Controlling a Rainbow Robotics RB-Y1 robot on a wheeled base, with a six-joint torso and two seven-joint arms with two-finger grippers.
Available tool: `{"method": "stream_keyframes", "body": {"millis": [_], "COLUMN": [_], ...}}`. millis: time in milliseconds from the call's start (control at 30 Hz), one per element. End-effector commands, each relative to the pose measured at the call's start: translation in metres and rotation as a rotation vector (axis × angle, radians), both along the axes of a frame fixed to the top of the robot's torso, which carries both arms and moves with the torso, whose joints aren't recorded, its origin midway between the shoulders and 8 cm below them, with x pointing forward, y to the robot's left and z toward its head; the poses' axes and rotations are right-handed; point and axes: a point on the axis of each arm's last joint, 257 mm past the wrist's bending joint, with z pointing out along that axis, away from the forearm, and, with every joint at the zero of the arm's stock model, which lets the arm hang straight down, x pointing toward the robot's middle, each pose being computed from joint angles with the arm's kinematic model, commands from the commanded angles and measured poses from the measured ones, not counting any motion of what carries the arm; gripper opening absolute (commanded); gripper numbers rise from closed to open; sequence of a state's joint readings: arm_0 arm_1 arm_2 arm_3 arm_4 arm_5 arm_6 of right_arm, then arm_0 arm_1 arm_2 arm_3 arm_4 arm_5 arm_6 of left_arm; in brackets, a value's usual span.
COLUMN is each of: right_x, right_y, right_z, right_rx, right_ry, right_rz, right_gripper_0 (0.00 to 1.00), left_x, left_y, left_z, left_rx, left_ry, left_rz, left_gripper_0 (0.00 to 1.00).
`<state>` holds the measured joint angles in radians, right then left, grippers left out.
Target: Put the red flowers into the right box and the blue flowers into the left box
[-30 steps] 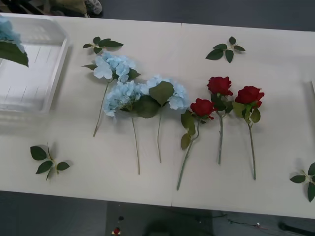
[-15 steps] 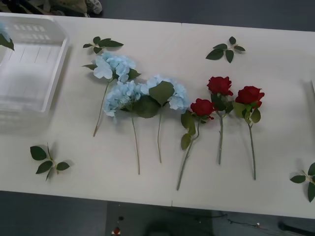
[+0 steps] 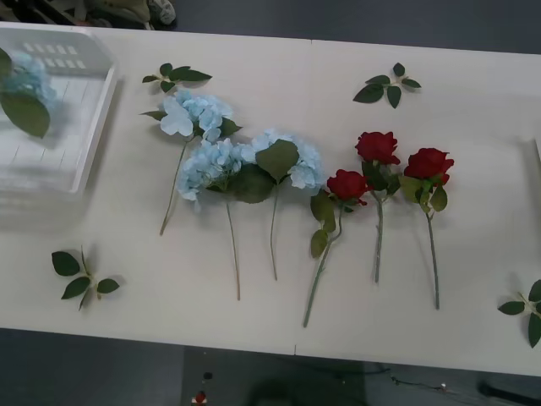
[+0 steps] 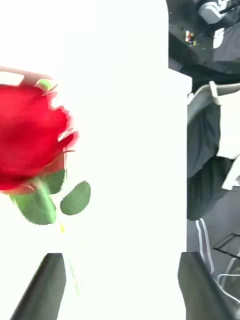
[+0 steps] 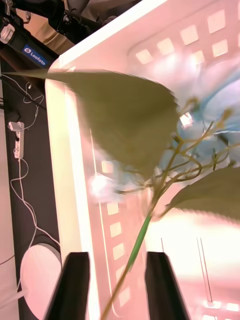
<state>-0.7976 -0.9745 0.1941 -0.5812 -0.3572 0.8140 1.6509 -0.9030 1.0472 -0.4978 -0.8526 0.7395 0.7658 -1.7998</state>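
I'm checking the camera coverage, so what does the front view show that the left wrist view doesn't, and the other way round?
Front view alone: three red roses and three blue hydrangeas lying on the table, plus loose leaf sprigs.

Left wrist view alone: the left gripper, its fingers open around a thin green stem without touching it.

Shared: a blue hydrangea with a big leaf over the white tray.

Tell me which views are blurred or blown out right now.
Front view: sharp on the table, but the blue flower over the left box is motion-smeared. Right wrist view: surface washed out white, red rose soft. Left wrist view: pink glare, blurred leaf.
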Motion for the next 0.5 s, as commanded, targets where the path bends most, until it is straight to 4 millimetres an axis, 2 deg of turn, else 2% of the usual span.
{"method": "stream_keyframes", "body": {"millis": [33, 67, 133, 300, 367, 400, 467, 500], "right_x": [-0.006, -0.006, -0.003, 0.001, 0.003, 0.003, 0.000, -0.002], "right_y": [-0.002, 0.002, 0.024, 0.092, 0.131, 0.141, 0.177, 0.186], "right_z": [0.006, 0.004, -0.006, -0.023, -0.022, -0.022, -0.019, -0.019], "right_rx": [0.084, 0.110, 0.208, 0.417, 0.492, 0.506, 0.566, 0.581], "right_ry": [-0.041, -0.043, -0.037, 0.020, 0.057, 0.066, 0.082, 0.085], "right_rz": [-0.032, -0.035, -0.036, 0.009, 0.067, 0.083, 0.141, 0.153], "right_gripper_0": [1.00, 1.00, 1.00, 1.00, 1.00, 1.00, 1.00, 1.00], "left_x": [0.006, 0.007, 0.008, -0.005, -0.015, -0.018, -0.031, -0.034], "left_y": [0.003, 0.001, -0.010, -0.047, -0.069, -0.075, -0.102, -0.112], "left_z": [0.041, 0.043, 0.050, 0.068, 0.078, 0.081, 0.087, 0.086], "left_rx": [-0.009, -0.018, -0.054, -0.122, -0.180, -0.199, -0.272, -0.291], "left_ry": [-0.077, -0.082, -0.095, -0.041, -0.006, 0.001, 0.039, 0.049], "left_rz": [-0.004, -0.009, -0.030, -0.096, -0.124, -0.132, -0.174, -0.193], "left_gripper_0": [0.97, 1.00, 1.00, 1.00, 1.00, 1.00, 1.00, 1.00]}}
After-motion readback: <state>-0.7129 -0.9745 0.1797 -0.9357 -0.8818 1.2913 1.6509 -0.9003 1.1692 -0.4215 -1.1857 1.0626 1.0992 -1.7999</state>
